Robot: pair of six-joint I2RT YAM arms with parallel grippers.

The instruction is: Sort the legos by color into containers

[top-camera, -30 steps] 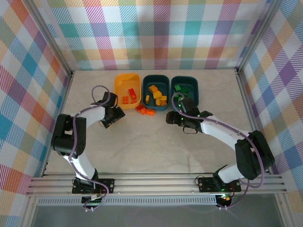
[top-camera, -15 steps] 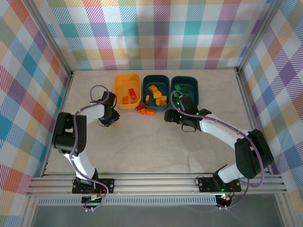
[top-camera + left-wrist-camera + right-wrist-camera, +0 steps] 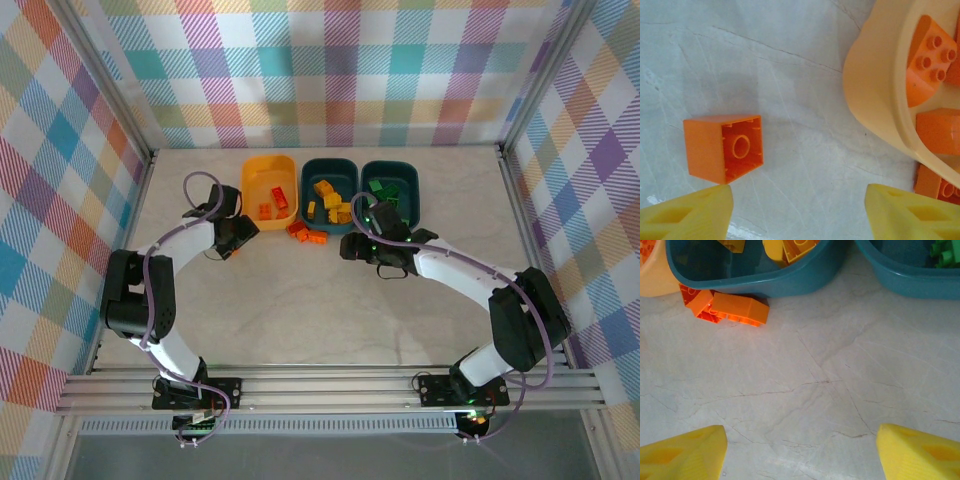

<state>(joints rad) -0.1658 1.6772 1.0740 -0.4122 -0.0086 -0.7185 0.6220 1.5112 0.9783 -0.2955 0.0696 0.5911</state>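
Observation:
An orange lego [image 3: 724, 147] lies on its side on the table, hollow underside showing, just ahead of my left finger [image 3: 690, 215]. My left gripper [image 3: 800, 215] [image 3: 238, 238] is open over bare table, beside the orange-yellow container [image 3: 875, 85] [image 3: 270, 185], which holds red-orange legos [image 3: 930, 55]. My right gripper [image 3: 800, 455] [image 3: 350, 243] is open with nothing between its fingers. Ahead of it, loose red-orange legos [image 3: 730, 307] [image 3: 305, 233] rest against the middle teal container [image 3: 750, 280] [image 3: 330, 190], which holds yellow legos [image 3: 790, 247]. The right teal container [image 3: 905, 275] [image 3: 390, 185] holds green legos [image 3: 945, 252].
The three containers stand in a row at the back middle of the marble table [image 3: 320, 310]. Metal frame rails [image 3: 140, 220] and plaid walls close the sides. Open tabletop stretches between the arms toward the near edge.
My left gripper has shifted slightly up towards the orange-yellow container. My right gripper has crept left towards the loose red-orange legos.

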